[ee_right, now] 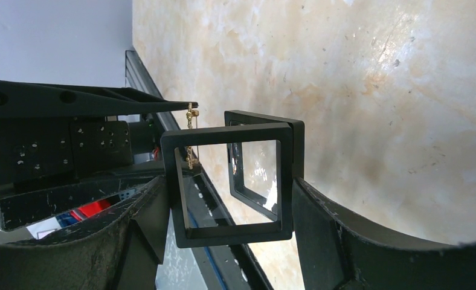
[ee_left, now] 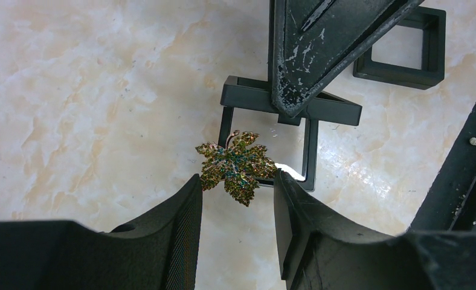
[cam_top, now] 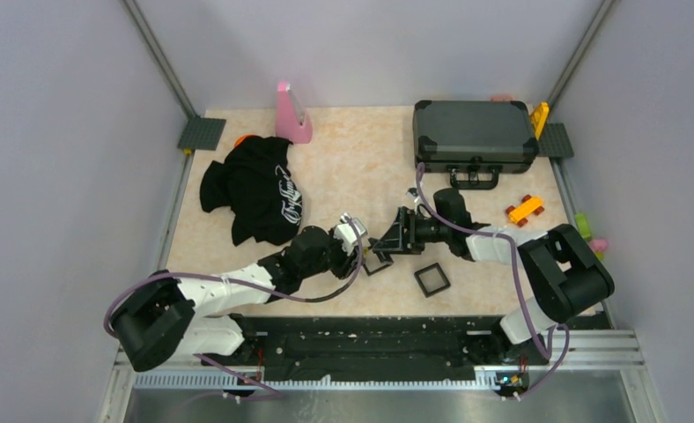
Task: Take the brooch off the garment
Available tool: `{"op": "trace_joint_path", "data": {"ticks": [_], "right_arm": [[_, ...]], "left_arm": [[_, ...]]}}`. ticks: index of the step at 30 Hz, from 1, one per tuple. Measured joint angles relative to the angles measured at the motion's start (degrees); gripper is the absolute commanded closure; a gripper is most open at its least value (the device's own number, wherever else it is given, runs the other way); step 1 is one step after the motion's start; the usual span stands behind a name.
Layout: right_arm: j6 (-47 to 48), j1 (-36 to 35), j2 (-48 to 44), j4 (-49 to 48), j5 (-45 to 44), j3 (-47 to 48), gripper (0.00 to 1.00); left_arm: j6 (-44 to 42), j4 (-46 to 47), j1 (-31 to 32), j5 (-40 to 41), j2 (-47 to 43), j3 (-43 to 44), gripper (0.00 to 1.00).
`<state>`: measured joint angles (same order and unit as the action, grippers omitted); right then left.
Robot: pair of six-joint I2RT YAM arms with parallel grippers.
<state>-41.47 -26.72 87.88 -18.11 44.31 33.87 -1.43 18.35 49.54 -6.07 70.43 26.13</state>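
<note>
The gold, leaf-shaped brooch [ee_left: 237, 164] sits pinched in the left pincer [ee_left: 237, 179]; the black garment [cam_top: 254, 189] lies crumpled well apart.

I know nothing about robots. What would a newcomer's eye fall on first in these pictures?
Mid-table, the left fingers pinch a glittering gold leaf-shaped brooch, right beside an open black square frame gripped by the right fingers. Farther back, a crumpled black T-shirt lies on the left of the table and a dark hard case sits on the right.

Overhead cam; wrist cams close on frame [ee_left: 247, 93]
</note>
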Motion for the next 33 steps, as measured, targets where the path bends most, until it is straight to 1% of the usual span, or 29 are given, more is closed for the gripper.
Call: {"op": "trace_joint_path", "data": {"ticks": [13,27,33], "right_arm": [[0.55,0.00,0.00,0.57,0.37,0.02,0.55],[0.55,0.02,0.00,0.55,0.39,0.02,0.56],[0.55,0.02,0.00,0.55,0.39,0.02,0.56]], "left_arm": [[-1.70,3.85,0.66,-1.29,4.24,0.02,0.70],[-2.80,4.46,2.01,-2.40,9.33,3.76,0.70],[-2.95,4.50,2.99,-2.49,11.65,4.00,0.70]]}}
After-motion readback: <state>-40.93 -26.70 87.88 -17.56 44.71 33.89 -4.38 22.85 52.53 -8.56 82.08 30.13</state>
